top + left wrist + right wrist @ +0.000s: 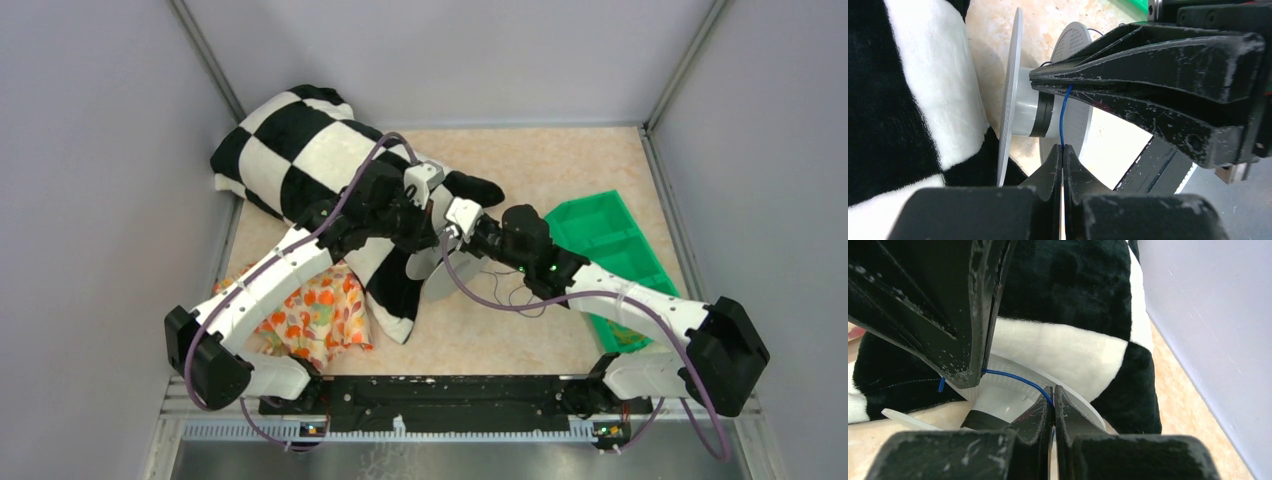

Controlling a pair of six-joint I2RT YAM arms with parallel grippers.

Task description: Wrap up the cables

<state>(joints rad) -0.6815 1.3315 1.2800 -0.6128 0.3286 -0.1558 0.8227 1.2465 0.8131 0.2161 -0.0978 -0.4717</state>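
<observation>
Beside spool [1023, 112], left gripper [1063, 149] and right gripper [1053, 392] both clenched on thin blue cable [1062, 115]; short span, opposing pull could snap it.

Top camera looks down on the whole table [560, 170] from behind; both wrist cameras, very close, share the spool [1023, 115] and cable [1062, 115]

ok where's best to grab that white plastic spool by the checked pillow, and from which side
Probably the white plastic spool, by the rim of its disc facing away from the black-and-white checked pillow, pinched from above. Both discs stand roughly upright, the pillow crowds the other one, and the thin blue wire, held by the left gripper and right gripper, crosses the hub.
</observation>
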